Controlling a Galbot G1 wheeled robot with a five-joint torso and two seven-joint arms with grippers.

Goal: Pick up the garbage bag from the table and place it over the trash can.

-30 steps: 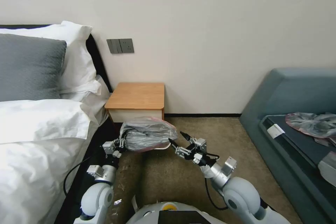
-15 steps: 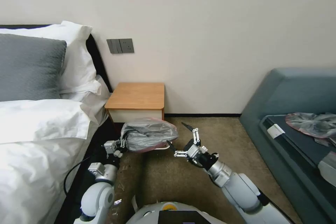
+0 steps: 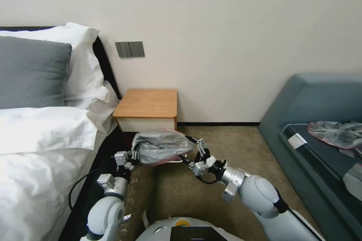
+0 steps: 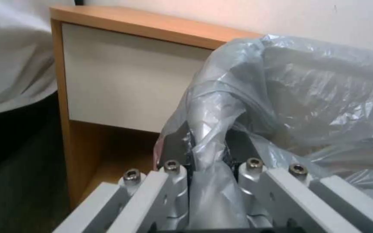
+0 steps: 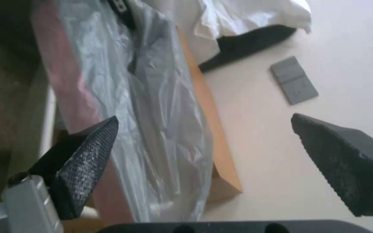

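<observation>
The garbage bag (image 3: 160, 146), thin wrinkled grey plastic with a pink-red rim, hangs puffed up in front of the table (image 3: 147, 103), just above the floor. My left gripper (image 3: 130, 155) is shut on a bunched fold at the bag's left side, and the left wrist view shows the plastic (image 4: 281, 97) pinched between the fingers (image 4: 175, 152). My right gripper (image 3: 184, 147) is open at the bag's right edge, with its fingertips (image 5: 91, 152) spread to either side of the plastic (image 5: 143, 97). A sliver of the trash can's cream rim (image 3: 172, 161) peeks out under the bag.
A bed with white pillows (image 3: 45, 128) runs along the left, close to my left arm. On the right, a blue-grey sofa (image 3: 316, 98) carries another flat grey plastic bag (image 3: 335, 133). Brown carpet (image 3: 226, 143) lies between. Wall switches (image 3: 129, 49) sit above the table.
My right arm has swung and turned, bringing its open gripper up against the bag's right edge. The left gripper keeps its hold, almost unmoved.
</observation>
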